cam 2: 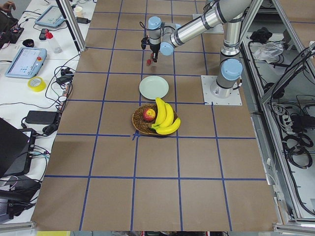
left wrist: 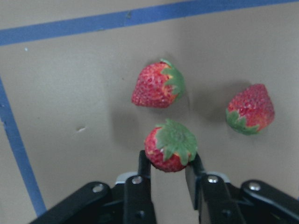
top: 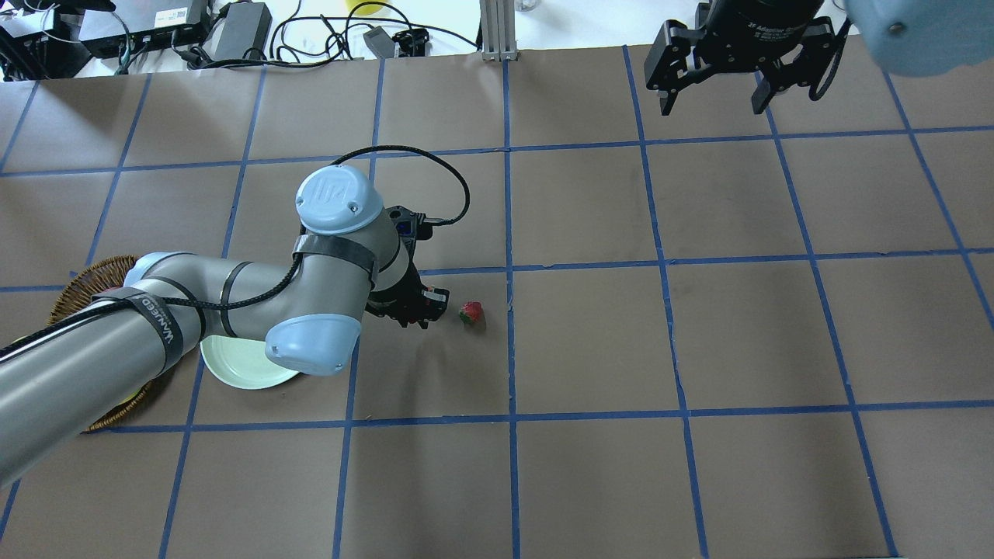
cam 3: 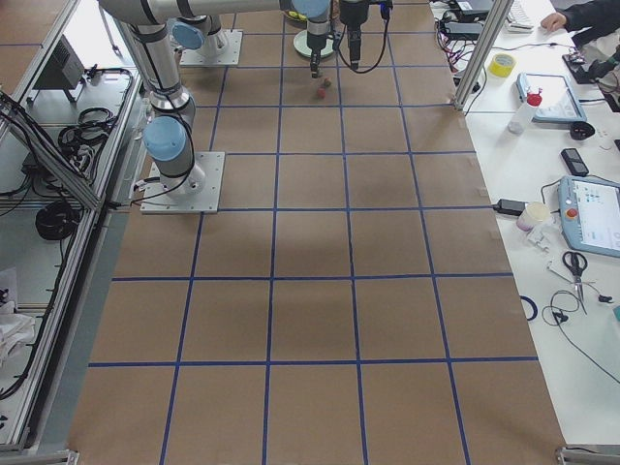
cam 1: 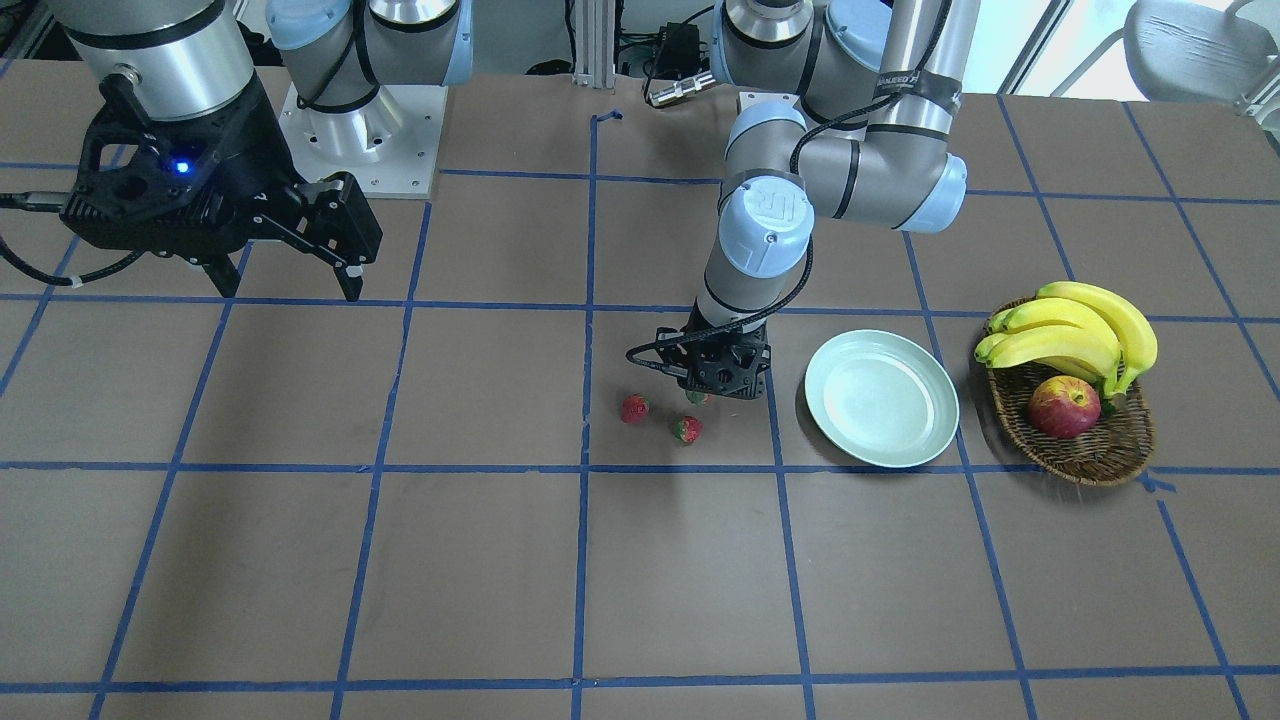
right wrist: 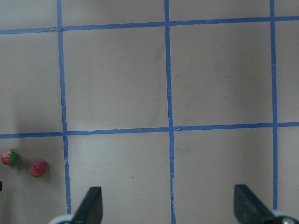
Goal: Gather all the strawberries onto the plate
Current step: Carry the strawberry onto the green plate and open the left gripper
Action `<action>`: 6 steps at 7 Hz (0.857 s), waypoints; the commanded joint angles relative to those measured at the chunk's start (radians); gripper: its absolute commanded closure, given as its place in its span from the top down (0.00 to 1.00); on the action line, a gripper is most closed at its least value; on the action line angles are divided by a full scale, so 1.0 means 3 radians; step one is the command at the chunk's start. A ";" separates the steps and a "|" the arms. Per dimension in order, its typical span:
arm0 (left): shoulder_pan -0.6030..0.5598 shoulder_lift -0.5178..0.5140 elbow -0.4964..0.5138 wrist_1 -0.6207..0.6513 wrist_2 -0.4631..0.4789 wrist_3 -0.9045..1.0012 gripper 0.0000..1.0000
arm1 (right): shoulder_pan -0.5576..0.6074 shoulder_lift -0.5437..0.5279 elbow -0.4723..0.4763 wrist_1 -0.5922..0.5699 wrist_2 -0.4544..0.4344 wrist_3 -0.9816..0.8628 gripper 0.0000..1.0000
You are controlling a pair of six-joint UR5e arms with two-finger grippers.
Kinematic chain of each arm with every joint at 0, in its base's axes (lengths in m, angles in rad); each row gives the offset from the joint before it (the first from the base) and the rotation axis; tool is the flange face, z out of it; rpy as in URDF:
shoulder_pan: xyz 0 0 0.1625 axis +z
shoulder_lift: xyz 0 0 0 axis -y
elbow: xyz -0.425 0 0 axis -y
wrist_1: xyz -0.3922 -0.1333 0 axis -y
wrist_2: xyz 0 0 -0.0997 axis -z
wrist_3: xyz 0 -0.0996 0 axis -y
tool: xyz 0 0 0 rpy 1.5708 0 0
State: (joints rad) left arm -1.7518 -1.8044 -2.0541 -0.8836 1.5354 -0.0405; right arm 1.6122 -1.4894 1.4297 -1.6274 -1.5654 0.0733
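Left gripper (left wrist: pixel 169 161) pinches one strawberry (left wrist: pixel 171 144); arm cap (cam 1: pixel 768 212) reads UR.

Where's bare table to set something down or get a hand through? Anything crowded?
The plate is bare. Free: the squares on its operators' side, and the wide stretch between the loose strawberries and the right claw. Crowded: the narrow gap between plate and basket, and where the left claw grips the held strawberry beside the plate.
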 commanded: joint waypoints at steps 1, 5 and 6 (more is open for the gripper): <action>0.0137 0.0246 0.0214 -0.0671 0.0138 0.0332 0.00 | 0.0000 0.0000 0.0000 0.0005 -0.0008 -0.0004 1.00; 0.1602 0.0360 0.0404 -0.1820 0.0317 0.1561 0.00 | 0.0005 -0.0005 0.0000 0.0015 -0.0003 0.0001 1.00; 0.1747 0.0299 0.0404 -0.1770 0.0419 0.1556 0.00 | 0.0005 -0.0005 0.0000 0.0015 -0.0003 0.0001 1.00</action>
State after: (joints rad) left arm -1.3145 -1.6969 -1.9330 -1.4104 1.6364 0.4036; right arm 1.6130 -1.4909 1.4297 -1.6235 -1.5668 0.0734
